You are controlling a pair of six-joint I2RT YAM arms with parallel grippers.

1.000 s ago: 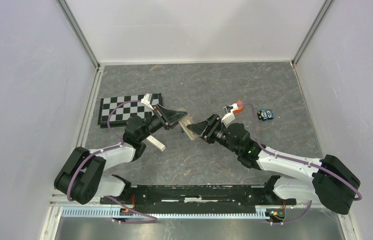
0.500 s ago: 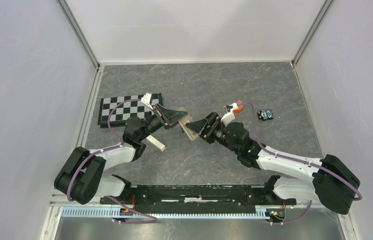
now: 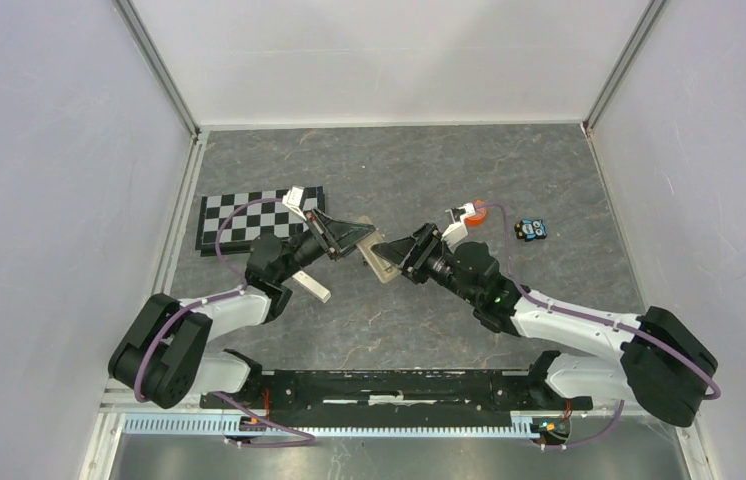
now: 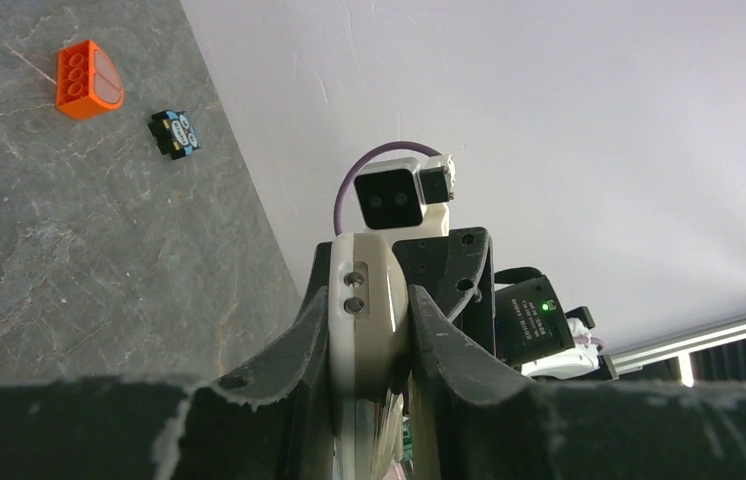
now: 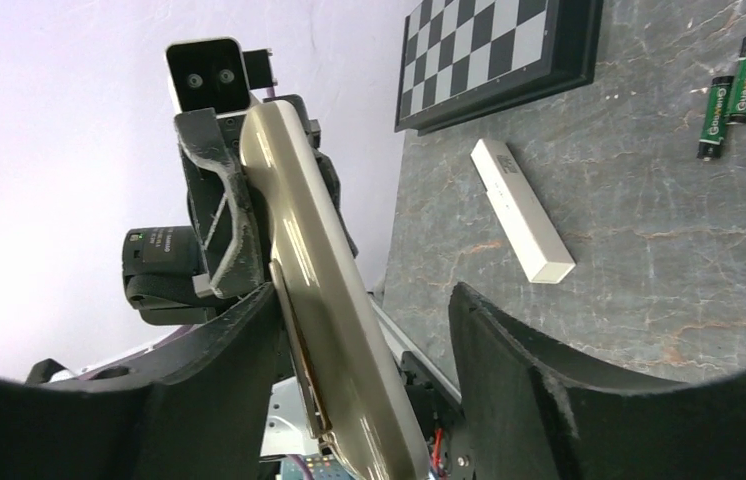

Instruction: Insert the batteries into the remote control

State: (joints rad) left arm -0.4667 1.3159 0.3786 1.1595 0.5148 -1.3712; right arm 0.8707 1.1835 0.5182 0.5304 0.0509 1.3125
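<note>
Remote control [image 4: 367, 320]: tan-grey handset, clamped edgewise in left gripper [image 4: 369, 292], jaws closed tight on it, held above the table. Right gripper [image 5: 364, 300]: jaws wide apart around the handset's other end, which lies against one finger [image 5: 234, 335]. Two batteries [image 5: 739, 75] lie side by side on grey stone-patterned table [image 5: 649, 270], near chessboard [image 5: 489, 50] and white bar [image 5: 521, 208]. White walls [image 3: 389, 60] on three sides.
</note>
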